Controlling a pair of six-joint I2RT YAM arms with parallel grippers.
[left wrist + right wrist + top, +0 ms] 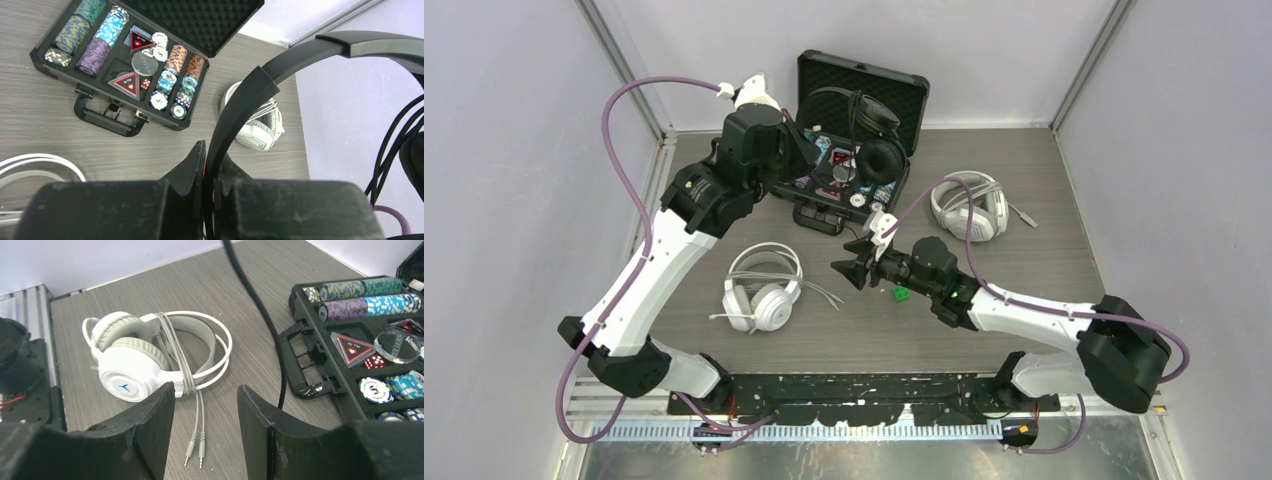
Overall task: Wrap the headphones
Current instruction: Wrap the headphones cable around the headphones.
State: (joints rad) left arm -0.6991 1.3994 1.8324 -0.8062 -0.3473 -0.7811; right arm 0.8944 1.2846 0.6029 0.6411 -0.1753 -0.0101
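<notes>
My left gripper (212,152) is shut on the headband of the black headphones (300,55), held up over the open case with their thin black cable (260,315) hanging down. In the top view the left gripper (822,150) and the black headphones (869,130) are at the back centre. One pair of white headphones (130,355) lies on the table left of centre, its grey cable looped round the band and both plugs (194,452) free. My right gripper (206,387) is open and holds nothing, hovering just right of that pair (764,290). A second white pair (969,205) lies at the right.
An open black case of poker chips (854,190) stands at the back centre, its handle (295,365) facing the arms. A small green block (902,293) lies beneath my right wrist. Grey walls close in on both sides.
</notes>
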